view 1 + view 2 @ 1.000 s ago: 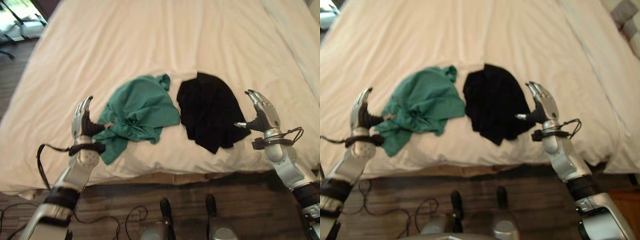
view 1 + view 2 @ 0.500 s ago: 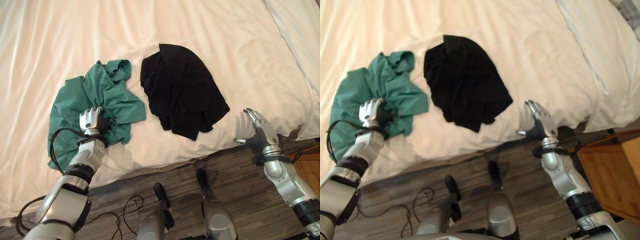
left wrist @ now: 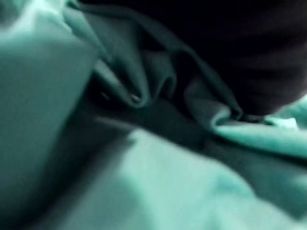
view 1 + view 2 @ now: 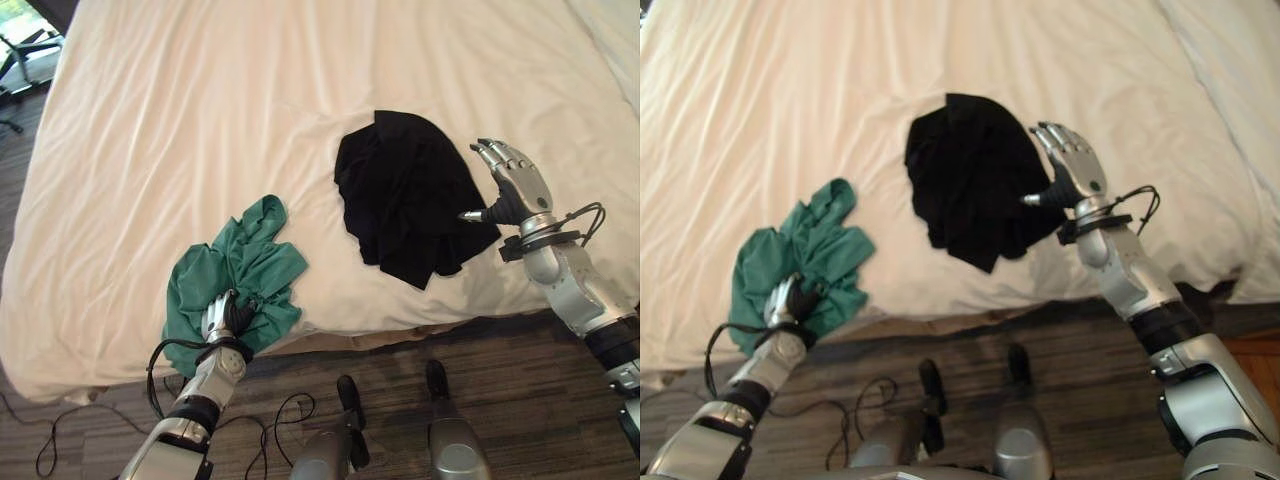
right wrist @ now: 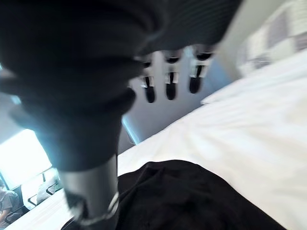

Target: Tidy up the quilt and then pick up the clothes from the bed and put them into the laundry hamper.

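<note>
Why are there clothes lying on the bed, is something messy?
Yes. A green garment is bunched at the bed's near edge, gripped by the left hand. A crumpled black garment lies beside the open right hand. Neither belongs on the quilt.

two garments on the quilt (image 4: 300, 90): one garment (image 4: 237, 290) at 7 o'clock by the near edge, the other garment (image 4: 405, 193) at 3 o'clock.

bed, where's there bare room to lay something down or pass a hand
The bed's far stretch beyond both garments is bare, as is the strip between the green garment and the black garment. The near edge is crowded: the left hand grips the green garment, and the open right hand hovers beside the black garment.
</note>
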Robot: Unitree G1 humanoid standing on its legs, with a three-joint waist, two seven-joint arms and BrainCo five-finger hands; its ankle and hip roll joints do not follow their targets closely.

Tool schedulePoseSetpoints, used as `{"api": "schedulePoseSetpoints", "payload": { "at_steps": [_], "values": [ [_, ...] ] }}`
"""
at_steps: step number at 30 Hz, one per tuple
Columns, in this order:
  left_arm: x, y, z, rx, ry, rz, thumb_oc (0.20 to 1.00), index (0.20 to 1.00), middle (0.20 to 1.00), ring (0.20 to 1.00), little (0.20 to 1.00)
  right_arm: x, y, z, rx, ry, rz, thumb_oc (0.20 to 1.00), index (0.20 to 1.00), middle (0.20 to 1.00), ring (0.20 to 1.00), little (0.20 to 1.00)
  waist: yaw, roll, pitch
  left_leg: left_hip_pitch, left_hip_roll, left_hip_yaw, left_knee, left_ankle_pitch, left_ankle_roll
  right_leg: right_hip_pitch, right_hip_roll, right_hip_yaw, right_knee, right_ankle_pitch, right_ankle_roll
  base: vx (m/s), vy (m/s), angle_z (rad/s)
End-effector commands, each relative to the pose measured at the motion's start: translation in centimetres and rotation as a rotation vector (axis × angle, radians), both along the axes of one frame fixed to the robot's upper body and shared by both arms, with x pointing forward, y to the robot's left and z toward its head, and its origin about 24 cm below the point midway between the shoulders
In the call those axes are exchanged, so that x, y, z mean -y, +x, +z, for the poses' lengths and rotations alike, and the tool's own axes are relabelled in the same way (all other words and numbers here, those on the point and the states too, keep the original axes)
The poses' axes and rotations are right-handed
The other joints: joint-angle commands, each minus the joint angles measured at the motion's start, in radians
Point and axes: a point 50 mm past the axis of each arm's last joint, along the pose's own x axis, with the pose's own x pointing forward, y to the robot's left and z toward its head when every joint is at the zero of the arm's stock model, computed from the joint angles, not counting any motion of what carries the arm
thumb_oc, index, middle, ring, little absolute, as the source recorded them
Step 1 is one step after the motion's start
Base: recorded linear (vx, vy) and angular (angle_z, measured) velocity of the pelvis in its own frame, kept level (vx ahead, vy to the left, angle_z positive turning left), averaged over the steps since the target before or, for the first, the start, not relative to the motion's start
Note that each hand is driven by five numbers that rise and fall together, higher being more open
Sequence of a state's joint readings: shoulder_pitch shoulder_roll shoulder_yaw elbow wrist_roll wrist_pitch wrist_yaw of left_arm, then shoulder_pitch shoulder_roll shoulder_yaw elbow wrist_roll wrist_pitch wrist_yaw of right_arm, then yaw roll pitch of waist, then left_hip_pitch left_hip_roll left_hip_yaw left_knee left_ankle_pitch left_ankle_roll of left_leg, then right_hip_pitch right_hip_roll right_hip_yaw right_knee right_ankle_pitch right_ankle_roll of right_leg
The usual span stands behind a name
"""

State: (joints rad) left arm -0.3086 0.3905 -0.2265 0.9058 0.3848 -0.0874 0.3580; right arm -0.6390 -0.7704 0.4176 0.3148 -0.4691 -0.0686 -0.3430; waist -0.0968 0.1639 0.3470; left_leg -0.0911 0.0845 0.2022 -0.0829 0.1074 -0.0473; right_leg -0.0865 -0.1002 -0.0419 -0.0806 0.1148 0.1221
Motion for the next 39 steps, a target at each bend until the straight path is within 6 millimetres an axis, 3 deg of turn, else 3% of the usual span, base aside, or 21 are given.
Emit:
{"api": "schedulePoseSetpoints", "payload": {
  "at_steps": [1,3,6,8,9,10,15,19,23,24,25,26,30,34,39],
  "values": [
    [-2.2,-10.3,-7.2,-0.411,-0.035,0.122,0.2,0.2,0.2,0.2,0.2,-0.5,2.1,1.9,0.021,-0.005,-0.022,1.0,1.0,1.0,1.0,1.0,0.056,-0.094,-0.001,-0.006,0.027,0.005,-0.004,-0.055,-0.062,-0.106,-0.058,0.008,0.132,-0.128,0.047,-0.02,-0.02,0.1],
    [-0.1,-10.0,-7.4,-0.383,-0.083,0.034,0.2,0.2,0.2,0.2,0.2,0.1,4.3,1.3,-0.08,-0.039,-0.11,1.0,1.0,1.0,1.0,1.0,0.086,-0.061,0.008,-0.032,0.023,-0.017,-0.004,-0.04,-0.068,-0.121,-0.056,-0.007,0.14,-0.13,0.044,-0.03,-0.03,0.26],
    [0.9,-9.4,-7.2,-0.37,-0.089,-0.023,0.2,0.2,0.2,0.2,0.2,1.1,5.1,0.1,-0.168,-0.027,-0.175,1.0,1.0,1.0,1.0,1.0,0.092,-0.043,0.011,-0.046,0.019,-0.026,-0.004,-0.033,-0.071,-0.127,-0.057,-0.014,0.14,-0.13,0.044,-0.02,-0.014,0.24],
    [1.9,-8.5,-6.9,-0.353,-0.086,-0.086,0.2,0.2,0.2,0.2,0.2,1.9,5.4,-2.2,-0.289,-0.004,-0.239,1.0,1.0,1.0,1.0,1.0,0.096,-0.029,0.012,-0.058,0.018,-0.031,-0.004,-0.028,-0.075,-0.13,-0.058,-0.024,0.139,-0.131,0.043,-0.02,-0.009,0.24],
    [2.6,-7.8,-6.6,-0.339,-0.094,-0.125,0.2,0.2,0.2,0.2,0.2,2.8,5.1,-4.7,-0.402,0.026,-0.297,0.2,0.2,0.2,0.2,0.2,0.1,-0.021,0.011,-0.06,0.016,-0.038,-0.004,-0.027,-0.078,-0.126,-0.057,-0.035,0.137,-0.132,0.042,-0.02,-0.024,0.22],
    [2.6,-7.8,-6.6,-0.339,-0.093,-0.125,0.2,0.2,0.2,0.2,0.2,2.8,5.1,-4.7,-0.402,0.026,-0.297,0.2,0.2,0.2,0.2,0.2,0.099,-0.022,0.011,-0.06,0.016,-0.039,-0.004,-0.027,-0.078,-0.126,-0.057,-0.035,0.137,-0.132,0.042,-0.02,-0.031,0.17],
    [3.7,-6.4,-5.9,-0.305,-0.082,-0.189,0.2,0.2,0.2,0.2,0.2,3.4,3.3,-10.2,-0.587,0.139,-0.35,0.2,0.2,0.2,0.2,0.2,0.095,-0.026,0.006,-0.05,0.019,-0.045,-0.004,-0.027,-0.08,-0.097,-0.055,-0.05,0.127,-0.135,0.043,0.0,0.005,0.12],
    [3.5,-6.1,-5.7,-0.302,-0.064,-0.191,0.2,0.2,0.2,0.2,0.2,3.1,-1.2,-17.1,-0.75,0.268,-0.325,0.2,0.2,0.2,0.2,0.2,0.071,-0.064,-0.015,-0.023,0.023,-0.042,-0.004,-0.047,-0.072,-0.065,-0.054,-0.051,0.111,-0.137,0.044,0.03,0.013,0.12],
    [1.8,-7.0,-5.8,-0.33,-0.035,-0.14,0.2,0.2,0.2,0.2,0.2,2.6,-7.3,-21.8,-0.872,0.434,-0.275,0.2,0.2,0.2,0.2,0.2,0.028,-0.122,-0.05,0.022,0.027,-0.019,-0.004,-0.081,-0.062,-0.025,-0.054,-0.034,0.079,-0.133,0.049,0.08,0.017,-0.03],
    [1.8,-7.0,-5.8,-0.33,-0.035,-0.14,0.2,0.2,0.2,0.2,0.2,2.6,-7.3,-21.8,-0.872,0.434,-0.275,0.2,0.2,0.2,0.2,0.2,0.028,-0.122,-0.05,0.022,0.027,-0.019,-0.004,-0.081,-0.062,-0.025,-0.054,-0.034,0.079,-0.133,0.049,0.1,0.059,-0.22],
    [1.0,-8.0,-6.1,-0.351,-0.041,-0.104,0.2,0.2,0.2,0.2,0.2,3.1,-10.3,-22.9,-0.896,0.564,-0.285,0.2,0.2,0.2,0.2,0.2,0.003,-0.143,-0.069,0.043,0.032,0.002,-0.004,-0.095,-0.06,-0.015,-0.053,-0.017,0.068,-0.129,0.054,0.1,0.069,-0.31],
    [0.5,-8.8,-6.3,-0.369,-0.042,-0.081,0.2,0.2,0.2,0.2,0.2,3.1,-11.9,-23.6,-0.915,0.644,-0.289,0.2,0.2,0.2,0.2,0.2,-0.013,-0.157,-0.076,0.063,0.035,0.017,-0.004,-0.105,-0.058,-0.004,-0.053,-0.006,0.066,-0.13,0.058,0.14,0.096,-0.27],
    [-0.6,-10.9,-7.2,-0.424,-0.065,-0.007,0.2,0.2,0.2,0.2,0.2,2.9,-16.0,-25.8,-0.983,0.868,-0.347,0.2,0.2,0.2,0.2,0.2,-0.056,-0.192,-0.113,0.115,0.042,0.076,-0.004,-0.128,-0.053,0.009,-0.049,0.044,0.061,-0.122,0.067,0.09,0.081,-0.58],
    [-0.6,-11.9,-7.6,-0.438,-0.11,0.046,0.2,0.2,0.2,0.2,0.2,2.4,-18.2,-27.7,-1.04,1.001,-0.422,0.2,0.2,0.2,0.2,0.2,-0.077,-0.208,-0.144,0.149,0.044,0.113,-0.004,-0.14,-0.05,0.016,-0.044,0.081,0.062,-0.117,0.072,0.05,0.057,-0.54],
    [-0.2,-12.2,-7.9,-0.435,-0.146,0.072,0.2,0.2,0.2,0.2,0.2,2.7,-19.1,-28.8,-1.066,1.029,-0.508,0.2,0.2,0.2,0.2,0.2,-0.086,-0.212,-0.159,0.172,0.042,0.118,-0.004,-0.147,-0.047,0.03,-0.046,0.085,0.061,-0.118,0.073,0.02,0.025,-0.18]
  ]
}}
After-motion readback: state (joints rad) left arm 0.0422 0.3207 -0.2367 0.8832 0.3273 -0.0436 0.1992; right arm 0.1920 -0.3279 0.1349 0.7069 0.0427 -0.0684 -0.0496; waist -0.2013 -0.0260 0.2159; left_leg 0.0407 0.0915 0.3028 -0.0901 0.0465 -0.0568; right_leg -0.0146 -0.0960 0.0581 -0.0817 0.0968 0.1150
